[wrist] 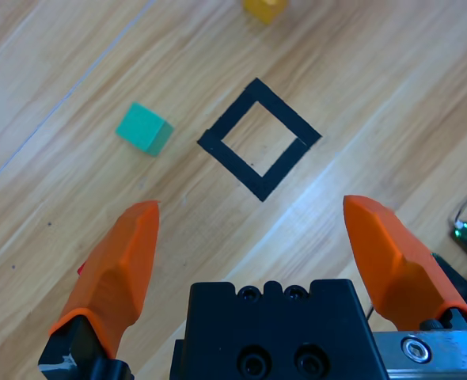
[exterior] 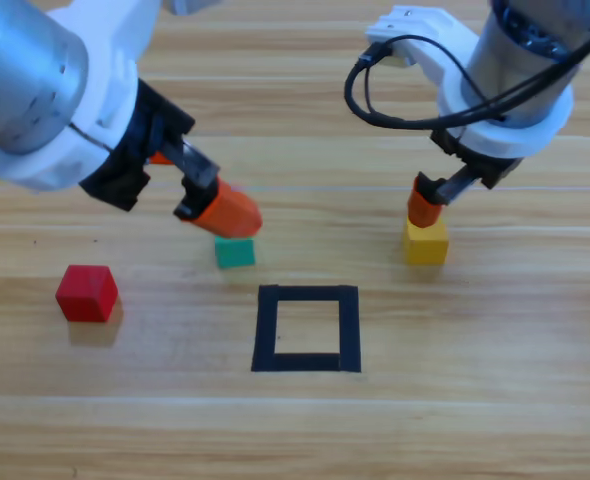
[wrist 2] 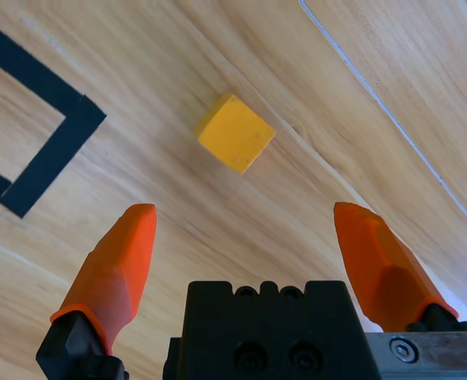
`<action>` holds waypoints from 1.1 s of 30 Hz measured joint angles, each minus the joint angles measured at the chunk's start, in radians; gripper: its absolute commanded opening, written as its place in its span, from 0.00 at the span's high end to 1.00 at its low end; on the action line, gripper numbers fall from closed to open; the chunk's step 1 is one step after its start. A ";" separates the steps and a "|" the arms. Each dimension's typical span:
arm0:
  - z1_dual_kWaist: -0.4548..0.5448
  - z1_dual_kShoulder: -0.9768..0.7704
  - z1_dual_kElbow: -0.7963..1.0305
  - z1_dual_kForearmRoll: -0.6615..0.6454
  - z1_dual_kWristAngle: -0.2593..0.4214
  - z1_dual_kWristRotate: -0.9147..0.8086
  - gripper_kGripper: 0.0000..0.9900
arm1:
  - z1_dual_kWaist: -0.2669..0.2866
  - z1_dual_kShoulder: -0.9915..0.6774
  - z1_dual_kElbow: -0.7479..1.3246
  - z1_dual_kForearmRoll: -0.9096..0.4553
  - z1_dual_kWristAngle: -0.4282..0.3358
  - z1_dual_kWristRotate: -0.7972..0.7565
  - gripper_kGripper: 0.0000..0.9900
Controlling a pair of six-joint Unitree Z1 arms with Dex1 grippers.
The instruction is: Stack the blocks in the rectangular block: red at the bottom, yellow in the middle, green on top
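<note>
The red cube (exterior: 87,292) sits at the left of the table, and the teal-green cube (exterior: 235,252) lies just above and left of the black tape rectangle (exterior: 267,330), whose inside is bare wood. My left gripper (exterior: 215,200) hangs just above the green cube. In the left wrist view its jaws (wrist: 251,204) are open and empty, with the green cube (wrist: 144,128) and the rectangle (wrist: 288,109) ahead of them. Over the yellow cube (exterior: 426,243) hovers my right gripper (exterior: 427,208). It is open (wrist 2: 244,209), and the yellow cube (wrist 2: 235,133) lies beyond its tips.
The wooden table shows plank seams. Only the three cubes and the tape outline (wrist 2: 39,73) lie on it. The yellow cube (wrist: 265,8) shows at the top edge of the left wrist view.
</note>
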 measured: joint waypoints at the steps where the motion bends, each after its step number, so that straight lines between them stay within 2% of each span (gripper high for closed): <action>1: 0.000 0.002 -0.009 0.004 0.017 -0.027 0.00 | -0.003 0.011 -0.012 0.000 0.000 0.032 0.01; 7: 0.004 0.033 -0.055 0.009 0.099 -0.205 0.00 | -0.032 0.073 -0.053 0.001 0.017 0.162 0.00; 10: 0.021 0.037 -0.061 0.019 0.109 -0.288 0.00 | -0.041 0.092 -0.069 0.001 0.017 0.204 0.00; 14: 0.073 0.043 -0.063 0.024 0.109 -0.378 0.00 | -0.044 0.095 -0.073 0.001 0.017 0.257 0.00; 19: 0.205 0.108 -0.088 0.163 0.108 -0.482 0.00 | -0.045 0.140 -0.108 0.001 0.017 0.316 0.00; 25: 0.323 0.259 -0.185 0.264 0.107 -0.422 0.00 | -0.047 0.241 -0.212 0.102 0.012 0.405 0.00; 33: 0.347 0.469 -0.205 0.289 0.080 -0.344 0.00 | -0.048 0.324 -0.300 0.140 -0.002 0.548 0.00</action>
